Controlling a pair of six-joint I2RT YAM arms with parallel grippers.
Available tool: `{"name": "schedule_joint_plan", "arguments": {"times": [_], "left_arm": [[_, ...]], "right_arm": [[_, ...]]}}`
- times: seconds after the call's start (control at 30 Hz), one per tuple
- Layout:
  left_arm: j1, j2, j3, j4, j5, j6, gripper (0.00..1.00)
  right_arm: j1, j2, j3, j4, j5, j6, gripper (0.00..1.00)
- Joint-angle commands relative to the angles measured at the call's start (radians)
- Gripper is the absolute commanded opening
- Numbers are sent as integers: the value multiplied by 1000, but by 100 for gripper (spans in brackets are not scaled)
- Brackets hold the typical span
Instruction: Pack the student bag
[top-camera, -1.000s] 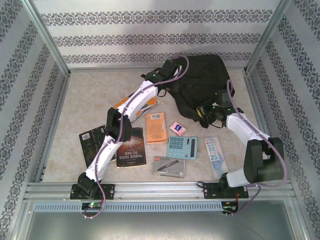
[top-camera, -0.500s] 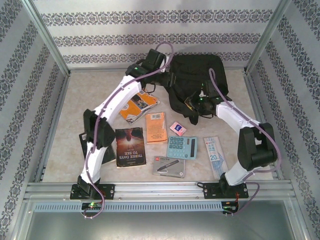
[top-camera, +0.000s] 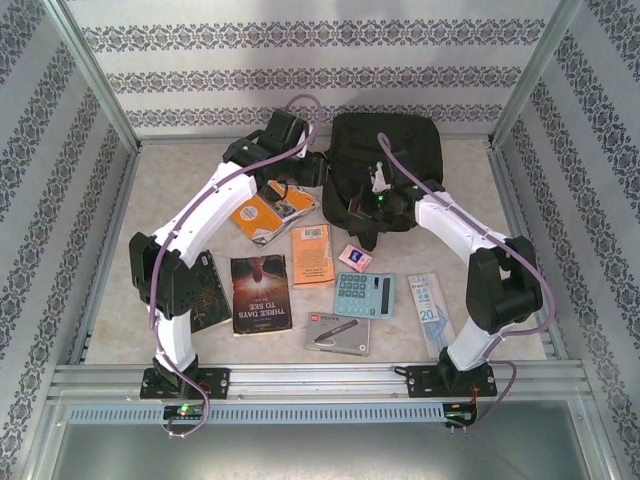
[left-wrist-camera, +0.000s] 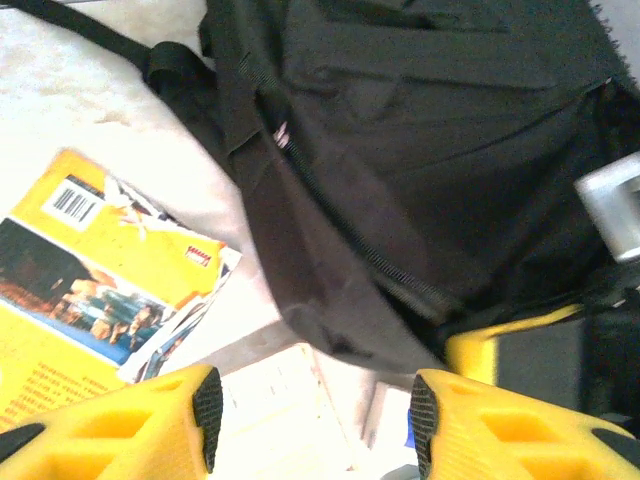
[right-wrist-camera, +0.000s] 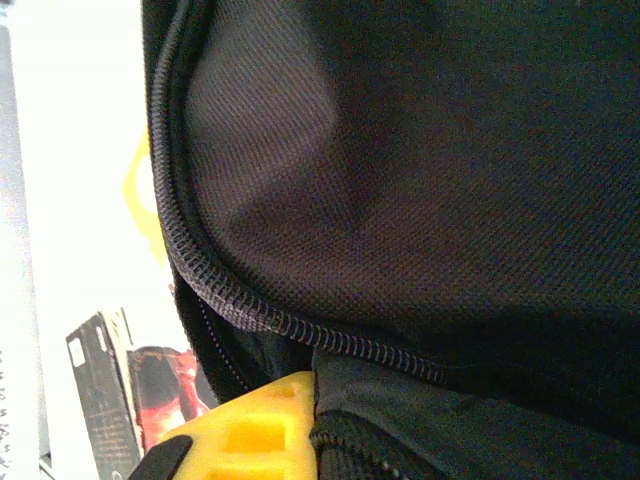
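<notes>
Top view: the student bag (top-camera: 390, 150) lies at the far side of the worktop (top-camera: 180, 180), with the right gripper (top-camera: 357, 206) on its near edge.

Left wrist: the left gripper (left-wrist-camera: 312, 415) is half open and empty, beside a yellow book (left-wrist-camera: 90, 260). It could snag a strap.

Right wrist: the gripper is clamped on fabric by the zipper, a thin pinch that may slip.

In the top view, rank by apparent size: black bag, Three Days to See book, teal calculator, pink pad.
Largest to smallest:
student bag
Three Days to See book
teal calculator
pink pad
</notes>
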Motion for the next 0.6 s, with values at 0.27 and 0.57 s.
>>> {"name": "schedule_joint_plan", "arguments": {"times": [0.27, 0.57], "left_arm": [[159, -370, -186, 43, -163, -145, 54], [208, -621, -349, 92, -267, -111, 55]], "right_arm": [[20, 84, 667, -45, -128, -32, 0], [230, 64, 735, -8, -186, -236, 0]]}}
